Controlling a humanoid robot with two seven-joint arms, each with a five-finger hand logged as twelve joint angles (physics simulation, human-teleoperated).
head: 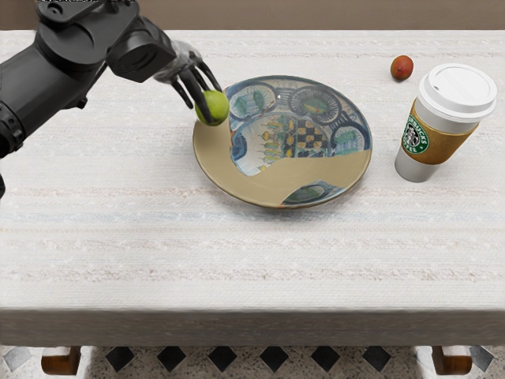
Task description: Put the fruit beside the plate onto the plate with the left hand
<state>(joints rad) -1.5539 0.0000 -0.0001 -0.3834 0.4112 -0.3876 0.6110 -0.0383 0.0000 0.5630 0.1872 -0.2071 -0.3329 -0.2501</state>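
My left hand (202, 96) reaches in from the upper left, its dark fingers curled around a small green round fruit (214, 106). The fruit hangs at the left rim of the plate (237, 170), just over its edge. The plate is round, with blue, yellow and tan patterns, and lies at the middle of the table. A small red-brown fruit (402, 68) rests on the table at the far right, apart from the plate. The right arm does not show.
A white paper coffee cup (442, 122) with a brown sleeve and lid stands upright right of the plate. The table (118, 237) is covered with a pale striped cloth; its front edge runs along the bottom of the view.
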